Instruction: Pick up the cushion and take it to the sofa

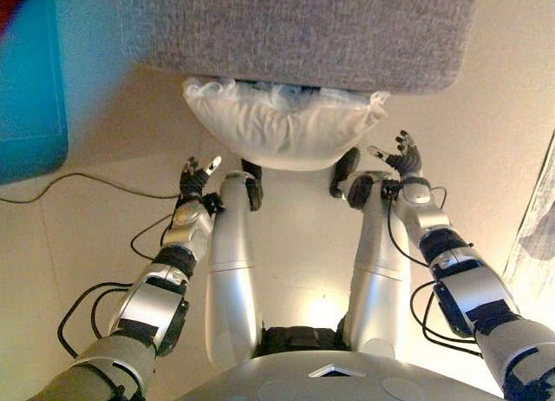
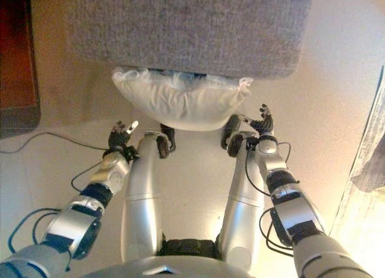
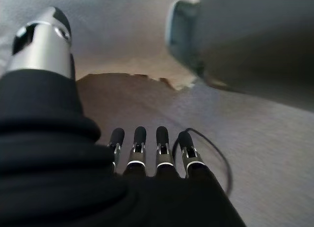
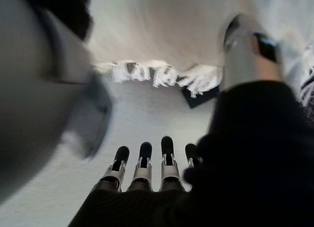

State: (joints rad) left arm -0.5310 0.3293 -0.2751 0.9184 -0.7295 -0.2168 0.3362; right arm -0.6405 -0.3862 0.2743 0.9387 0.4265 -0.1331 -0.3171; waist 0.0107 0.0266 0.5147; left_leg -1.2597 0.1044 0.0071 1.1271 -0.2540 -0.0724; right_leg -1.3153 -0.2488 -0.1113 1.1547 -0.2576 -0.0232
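The white cushion (image 1: 282, 128) with fringed ends lies against the near edge of the grey sofa (image 1: 303, 28). The sofa's edge hides the cushion's far side. My left hand (image 1: 195, 180) is open and empty, just below the cushion's left end and apart from it. My right hand (image 1: 401, 156) is open and empty, beside the cushion's right end, palm turned towards it. In the left wrist view the fingers (image 3: 140, 148) are straight and hold nothing. In the right wrist view the fingers (image 4: 144, 160) are straight, with the cushion's fringe (image 4: 162, 74) past them.
A teal block (image 1: 30, 88) stands on the floor at the left of the sofa. Pale cloth (image 1: 538, 236) hangs along the right edge. Light floor (image 1: 87, 227) spreads out in front of the sofa.
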